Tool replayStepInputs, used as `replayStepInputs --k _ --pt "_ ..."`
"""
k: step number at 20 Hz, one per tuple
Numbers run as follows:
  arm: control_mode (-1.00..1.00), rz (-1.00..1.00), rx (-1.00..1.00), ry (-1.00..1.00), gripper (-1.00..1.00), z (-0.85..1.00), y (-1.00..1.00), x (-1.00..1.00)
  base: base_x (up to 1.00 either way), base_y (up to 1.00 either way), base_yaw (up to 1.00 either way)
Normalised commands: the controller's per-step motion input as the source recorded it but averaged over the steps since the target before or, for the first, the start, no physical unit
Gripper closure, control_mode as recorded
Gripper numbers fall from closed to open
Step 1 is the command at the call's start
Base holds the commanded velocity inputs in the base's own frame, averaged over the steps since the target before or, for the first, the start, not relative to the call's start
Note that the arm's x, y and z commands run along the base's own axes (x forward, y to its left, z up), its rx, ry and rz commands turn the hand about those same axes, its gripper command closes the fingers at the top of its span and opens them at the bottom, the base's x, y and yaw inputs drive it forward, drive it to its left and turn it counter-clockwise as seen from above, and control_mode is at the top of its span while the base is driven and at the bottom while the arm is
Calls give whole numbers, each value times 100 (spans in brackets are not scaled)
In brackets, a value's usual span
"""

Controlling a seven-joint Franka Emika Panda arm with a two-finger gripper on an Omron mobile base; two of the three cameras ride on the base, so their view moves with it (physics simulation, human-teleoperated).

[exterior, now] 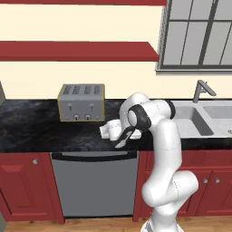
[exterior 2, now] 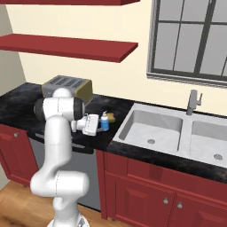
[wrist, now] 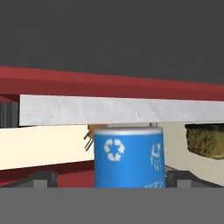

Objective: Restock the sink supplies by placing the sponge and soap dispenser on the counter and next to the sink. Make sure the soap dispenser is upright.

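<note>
The counter (exterior 2: pixel 119 108) runs black and speckled over red cabinets, with the sink (exterior 2: pixel 150 126) recessed at its right and a grey faucet (exterior 2: pixel 193 102) behind the basin. Toward the left a toaster (exterior: pixel 82 103) stands at the back wall. The soap dispenser (exterior 2: pixel 104 121) stands upright on the counter just left of the sink, long axis vertical, pump on top. The gripper (wrist: pixel 111 179) is wide open, its tips either side of the blue bottle and apart from it. The sponge (exterior 2: pixel 111 118) lies just behind the bottle – the hand view gives its rough tan face; in the left base view the arm covers that spot
</note>
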Motion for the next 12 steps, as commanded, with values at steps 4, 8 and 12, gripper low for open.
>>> replayStepInputs --k 4,8,12 --pt "-100 0 0 -6 -100 7 26 -9 0 0 0" --pt "-100 0 0 -9 -100 16 30 -17 0 0 0" --pt "-100 0 0 -12 -100 23 33 -45 0 0 0"
